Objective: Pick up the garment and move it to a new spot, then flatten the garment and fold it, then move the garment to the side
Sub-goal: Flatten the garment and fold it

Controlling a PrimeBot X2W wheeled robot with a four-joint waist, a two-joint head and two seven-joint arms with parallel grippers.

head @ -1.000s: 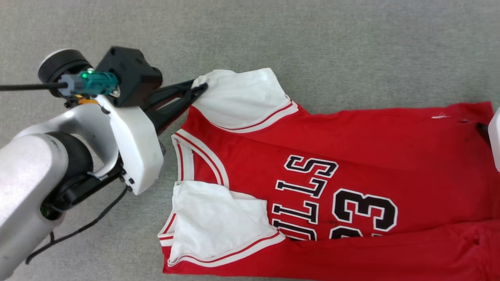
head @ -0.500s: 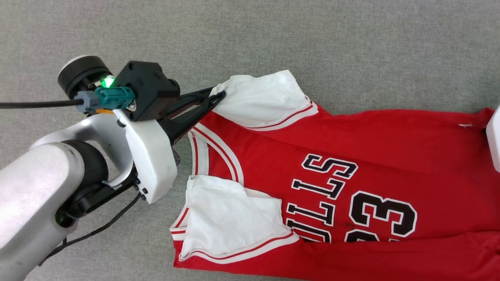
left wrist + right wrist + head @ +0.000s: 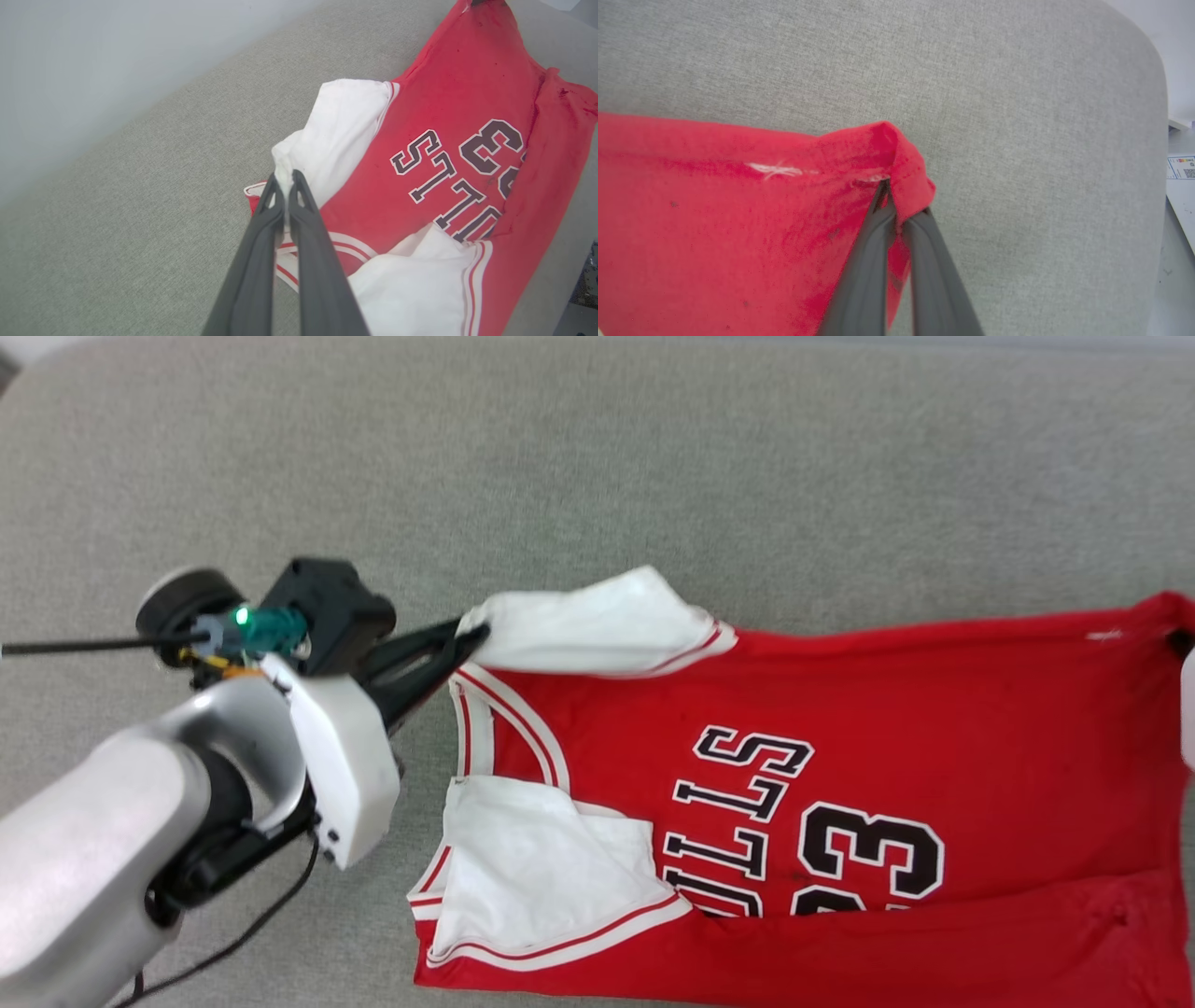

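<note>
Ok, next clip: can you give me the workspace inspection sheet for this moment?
Surface: grey fabric, with the jersey spread across it.
Job's things: jersey front up, lettering showing; near sleeve folded onto the chest.
Clutter: nothing seen.
Hands: left hand shut on the far sleeve; right hand shut on the hem corner.
Cables: black cable running to the left wrist.
Surroundings: pale wall; labelled paper beyond the surface's edge.

place: indoors, kind unclear | cues: grey fabric-covered surface (image 3: 653,476); plain pale wall (image 3: 93,56)
</note>
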